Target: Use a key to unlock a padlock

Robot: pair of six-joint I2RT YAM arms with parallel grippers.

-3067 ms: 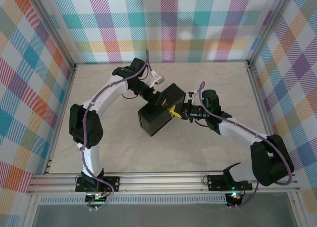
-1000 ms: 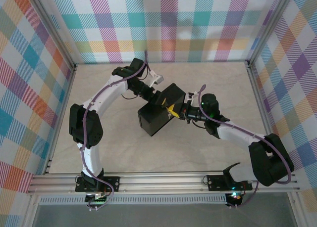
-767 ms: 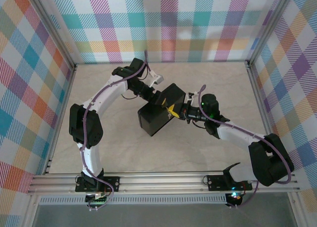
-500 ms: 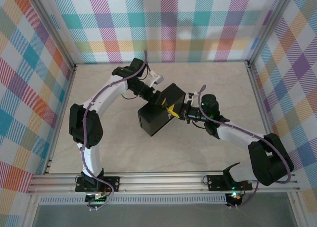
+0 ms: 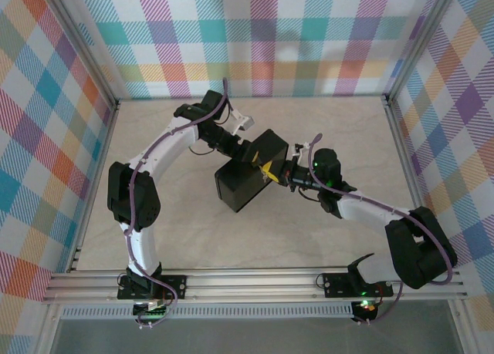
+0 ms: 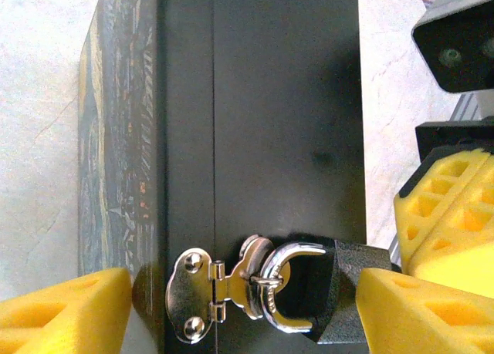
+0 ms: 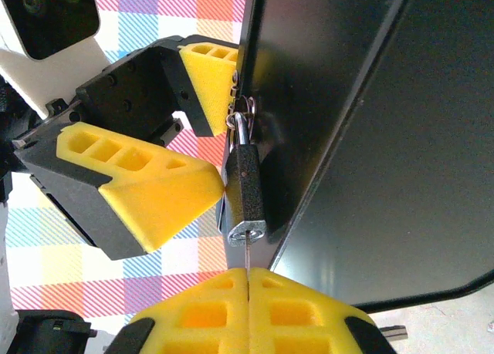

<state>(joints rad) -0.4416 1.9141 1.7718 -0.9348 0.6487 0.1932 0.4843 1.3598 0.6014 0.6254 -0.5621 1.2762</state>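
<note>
Your right gripper [image 7: 248,281] is closed on the key [image 7: 248,257], with its thin blade entering the base of the padlock [image 7: 245,188]. The padlock hangs from the hasp [image 6: 197,292] on the dark side of the box [image 6: 262,99]. The left gripper [image 6: 243,292] has its jaws spread wide across that edge of the box. One pad is against the padlock's side and the other is by the box's picture face, though I cannot tell whether they truly pinch.

A sliver of blade shows below the lock, so the key may not be fully seated. Turn now and it could bind or bend. The soft pads may also let the key slip instead of turning it. The padlock hangs from the hasp, against the left pad – if the left pad gives way, the body could swing with your twist and the shackle won't release
</note>
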